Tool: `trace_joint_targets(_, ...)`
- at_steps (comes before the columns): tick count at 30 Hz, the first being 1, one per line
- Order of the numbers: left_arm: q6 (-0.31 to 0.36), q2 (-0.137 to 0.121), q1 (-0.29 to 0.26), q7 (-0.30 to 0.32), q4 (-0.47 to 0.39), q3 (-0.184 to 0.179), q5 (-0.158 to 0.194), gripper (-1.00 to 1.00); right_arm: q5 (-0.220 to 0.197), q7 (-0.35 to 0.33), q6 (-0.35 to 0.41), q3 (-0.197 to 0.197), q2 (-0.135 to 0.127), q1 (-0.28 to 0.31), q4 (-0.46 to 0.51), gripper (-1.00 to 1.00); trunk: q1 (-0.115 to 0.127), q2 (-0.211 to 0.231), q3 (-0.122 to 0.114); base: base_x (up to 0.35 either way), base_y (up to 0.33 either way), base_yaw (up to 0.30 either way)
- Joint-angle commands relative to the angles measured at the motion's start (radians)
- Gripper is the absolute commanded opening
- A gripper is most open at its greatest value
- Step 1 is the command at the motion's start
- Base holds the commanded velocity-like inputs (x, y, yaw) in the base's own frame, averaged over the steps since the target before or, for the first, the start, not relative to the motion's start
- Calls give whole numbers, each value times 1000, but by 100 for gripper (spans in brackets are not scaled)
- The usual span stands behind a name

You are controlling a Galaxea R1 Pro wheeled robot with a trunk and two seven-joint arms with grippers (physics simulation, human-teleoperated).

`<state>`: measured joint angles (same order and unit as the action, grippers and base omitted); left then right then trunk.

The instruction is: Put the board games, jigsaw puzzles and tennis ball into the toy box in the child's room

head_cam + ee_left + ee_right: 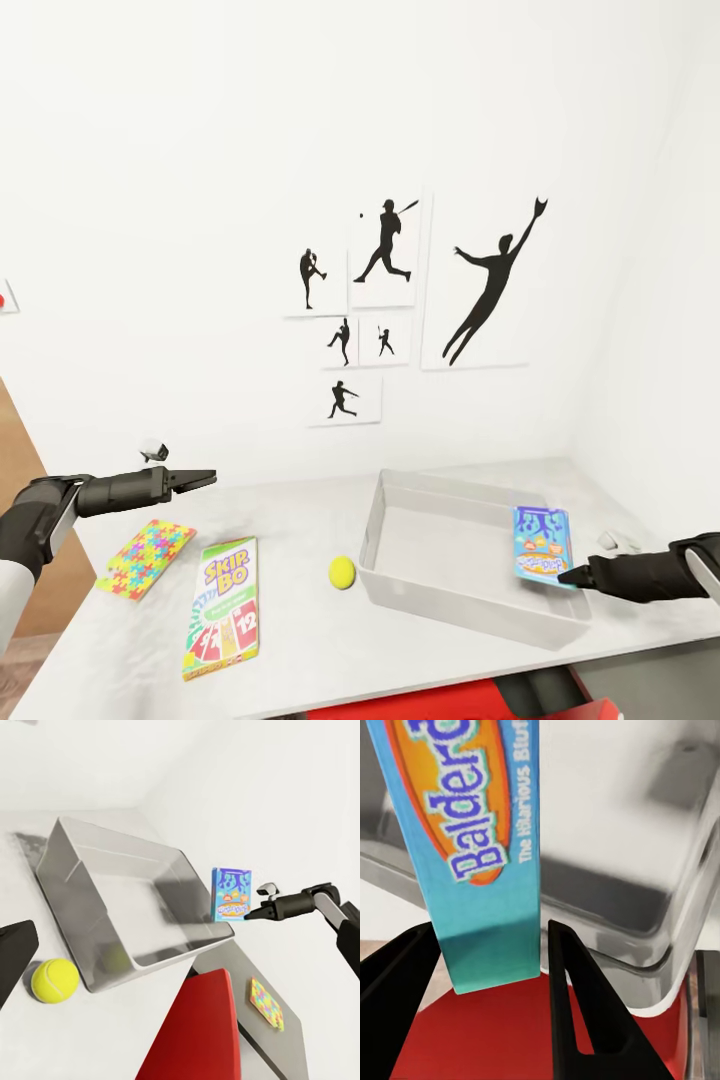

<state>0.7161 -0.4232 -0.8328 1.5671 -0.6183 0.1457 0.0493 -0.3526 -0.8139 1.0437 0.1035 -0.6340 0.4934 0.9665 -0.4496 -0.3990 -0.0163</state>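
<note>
Below the right gripper (566,577): red object, past the toy box rim. Near rim just under the fingertips. Ahead of the left gripper (208,477): clear air above table (320,650); under it, jigsaw puzzle (146,557), Skip-Bo box (222,606); tennis ball (342,572) just beside bin wall.

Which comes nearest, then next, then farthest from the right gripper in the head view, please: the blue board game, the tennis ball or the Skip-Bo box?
1. Blue board game: at the right gripper, over the toy box's right end.
2. Tennis ball: on the table, left of the toy box.
3. Skip-Bo box: farther left.
</note>
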Motion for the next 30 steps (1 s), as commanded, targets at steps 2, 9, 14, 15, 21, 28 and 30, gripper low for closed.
trace_joint_targets(2,11,0,0,4,0,0,0,100,1,-14,3,2,0,1,-12,-100,0,-1,4,0,0,0)
trace_joint_targets(9,11,0,0,4,0,0,0,100,1,-47,3,2,0,18,-51,-100,0,-1,15,0,0,0)
trace_joint_targets(14,10,0,0,4,0,0,0,100,1,-49,3,2,-1,22,-58,-100,0,-1,20,0,0,0)
trace_joint_targets(15,10,0,0,4,0,0,0,100,1,-50,3,2,-1,22,-59,-100,0,-1,20,0,0,0)
trace_joint_targets(21,9,0,0,4,0,0,0,100,1,-51,3,-3,10,71,-68,-100,0,-1,21,0,0,0)
trace_joint_targets(28,9,0,0,4,0,0,0,100,2,-51,3,3,18,151,-163,-100,0,-1,21,0,0,0)
trace_joint_targets(30,9,0,0,4,0,0,0,100,3,-51,3,7,19,162,-178,-100,0,-1,21,0,0,0)
